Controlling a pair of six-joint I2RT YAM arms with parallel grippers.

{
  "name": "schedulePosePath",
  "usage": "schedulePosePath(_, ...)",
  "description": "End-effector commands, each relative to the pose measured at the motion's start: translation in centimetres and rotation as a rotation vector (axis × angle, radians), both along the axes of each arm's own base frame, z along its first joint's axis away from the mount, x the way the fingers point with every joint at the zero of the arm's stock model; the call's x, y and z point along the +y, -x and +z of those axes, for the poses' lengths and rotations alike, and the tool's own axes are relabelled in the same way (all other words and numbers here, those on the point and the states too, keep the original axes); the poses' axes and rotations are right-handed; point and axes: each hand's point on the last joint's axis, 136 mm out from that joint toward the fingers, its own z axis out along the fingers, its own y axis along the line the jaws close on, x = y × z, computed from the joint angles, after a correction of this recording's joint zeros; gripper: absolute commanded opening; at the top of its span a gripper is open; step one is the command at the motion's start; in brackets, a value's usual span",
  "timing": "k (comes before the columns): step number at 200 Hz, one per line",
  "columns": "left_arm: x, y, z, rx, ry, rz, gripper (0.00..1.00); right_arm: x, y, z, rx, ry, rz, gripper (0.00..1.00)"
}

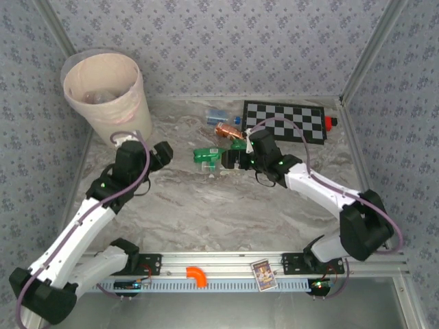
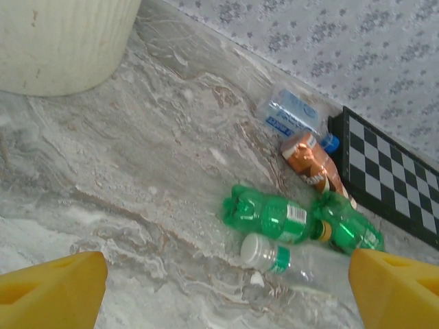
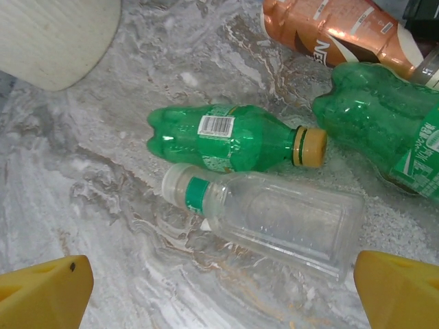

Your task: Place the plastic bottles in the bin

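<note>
We count five bottles on the table [image 1: 206,219], all toward its far edge:
- two green: green bottle with yellow cap [image 3: 226,137] and second green bottle [image 3: 384,123]
- one clear bottle with white cap [image 3: 274,216]
- one brown-orange bottle [image 3: 336,27]
- one blue-labelled clear bottle [image 2: 291,113]

We see one bin [image 1: 127,113] at the far left corner; its contents are too unclear for us to count. There is one checkerboard [image 1: 288,123] at the far edge. One orange elbow piece [image 1: 197,275] and one card [image 1: 263,274] sit at the near edge.

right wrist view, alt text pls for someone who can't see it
A clear bottle lies on its side on the marble table, just ahead of the open right gripper. Beyond it lie a yellow-capped green bottle, a second green bottle and an orange bottle; the bin is top left.
</note>
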Motion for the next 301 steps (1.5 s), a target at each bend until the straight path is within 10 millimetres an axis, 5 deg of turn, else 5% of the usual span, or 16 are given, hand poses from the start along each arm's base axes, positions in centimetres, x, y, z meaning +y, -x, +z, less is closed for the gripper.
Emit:
schedulePosePath(1,0.0,1.2,-0.7,-0.035,0.020,0.005,0.91,1.4,-1.4,0.4,0.003,-0.006,0.059,0.99)
schedulePosePath(39,-0.4,4.0,-3.8,0.009,0.038,-0.036,0.91,2.0,-3.8,-1.9,0.078,0.032,0.077,0.99)
schedulePosePath(101,0.1,6.1,-4.9,0.019,0.042,-0.057,0.91,2.8,-5.7,-5.8,0.162,0.099,0.111,0.99)
schedulePosePath(140,0.5,6.5,-5.2,0.016,0.047,-0.043,0.91,3.7,-4.7,-7.2,0.182,0.126,0.164,0.99)
schedulePosePath(244,1.7,7.1,-5.4,0.012,0.064,0.006,0.92,5.6,1.0,-7.1,0.158,0.156,0.318,1.00)
schedulePosePath(262,1.8,7.2,-5.4,0.016,0.067,0.007,0.92,5.0,2.3,-9.5,0.181,0.231,0.334,1.00)
schedulePosePath(301,2.0,7.5,-5.6,0.030,0.065,0.012,0.97,4.8,3.1,-10.8,0.145,0.341,0.351,0.99)
